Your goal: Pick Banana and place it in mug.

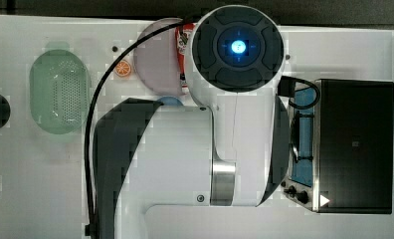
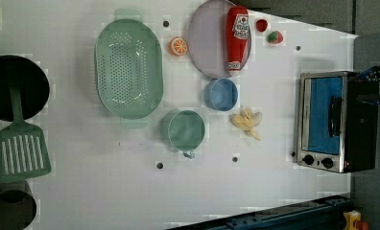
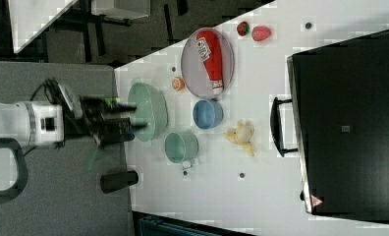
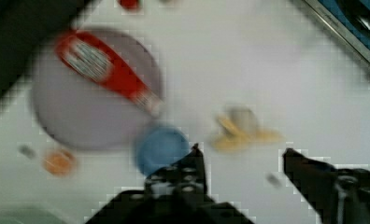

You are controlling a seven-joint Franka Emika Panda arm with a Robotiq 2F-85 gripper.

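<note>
White tabletop (image 2: 106, 191) spans the left view, carrying, from that view's left, a green colander (image 2: 128, 68), the mug (image 2: 186, 130), a blue cup (image 2: 221, 94), the banana (image 2: 247, 121) lying near the mug's right, and a toaster oven (image 2: 334, 122). The ketchup bottle's (image 2: 237, 38) label is unreadable. The gripper (image 4: 241, 151) hangs with fingers apart, empty, above the table. In the top view the arm hides the mug and banana.

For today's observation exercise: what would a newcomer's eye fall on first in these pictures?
Probably the red ketchup bottle lying on the round plate, then the big green colander at the left view's left. Next, the pale banana lying between the teal mug and the toaster oven.
</note>
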